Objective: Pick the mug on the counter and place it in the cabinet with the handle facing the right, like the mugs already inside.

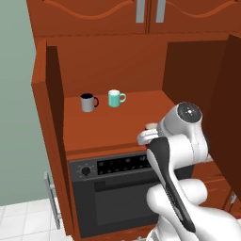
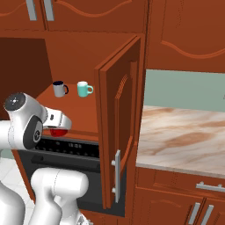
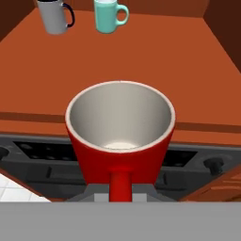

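My gripper (image 2: 59,124) is shut on the red mug (image 3: 120,141), holding it by the handle side. The mug is upright over the front edge of the cabinet's shelf (image 3: 141,61), with its pale inside showing and its red handle pointing back at the hand. From the right base view the mug (image 2: 57,131) hangs just under the hand, above the oven's top edge. In the left base view only its pale rim (image 1: 151,126) peeks out past the gripper (image 1: 148,136). The marbled counter (image 2: 180,132) lies to the right, beyond the open door.
A grey mug with a dark handle (image 3: 55,16) and a teal mug (image 3: 107,16) stand at the back of the shelf, handles to the right. The cabinet's doors (image 2: 118,132) (image 1: 47,117) stand open on both sides. A black oven (image 1: 113,188) sits below the shelf.
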Motion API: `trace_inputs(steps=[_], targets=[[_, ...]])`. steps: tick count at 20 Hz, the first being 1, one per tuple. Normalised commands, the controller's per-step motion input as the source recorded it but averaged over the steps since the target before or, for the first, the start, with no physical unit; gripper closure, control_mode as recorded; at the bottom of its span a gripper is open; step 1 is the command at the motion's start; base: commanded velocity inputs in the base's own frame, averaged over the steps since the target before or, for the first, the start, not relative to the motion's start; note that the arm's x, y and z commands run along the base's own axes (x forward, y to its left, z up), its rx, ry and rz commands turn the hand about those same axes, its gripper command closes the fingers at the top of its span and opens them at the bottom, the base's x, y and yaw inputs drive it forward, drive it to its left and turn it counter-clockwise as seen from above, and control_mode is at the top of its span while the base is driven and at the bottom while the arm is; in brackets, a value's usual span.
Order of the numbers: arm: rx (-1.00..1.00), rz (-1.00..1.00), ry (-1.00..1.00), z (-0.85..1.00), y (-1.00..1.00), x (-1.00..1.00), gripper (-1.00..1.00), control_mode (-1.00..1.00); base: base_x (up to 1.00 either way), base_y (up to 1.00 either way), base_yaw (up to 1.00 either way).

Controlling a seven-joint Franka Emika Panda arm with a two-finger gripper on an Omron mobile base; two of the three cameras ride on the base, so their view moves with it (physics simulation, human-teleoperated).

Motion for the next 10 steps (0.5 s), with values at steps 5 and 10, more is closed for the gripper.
trace_inputs(steps=[5,10], targets=[[0.0,0.05,-0.01,0.0,0.0,0.0,1.0,-1.0,0.0,0.0,0.0],[0.0,0.06,-0.04,0.13,0.0,0.0,1.0,-1.0,0.0,0.0,0.0]])
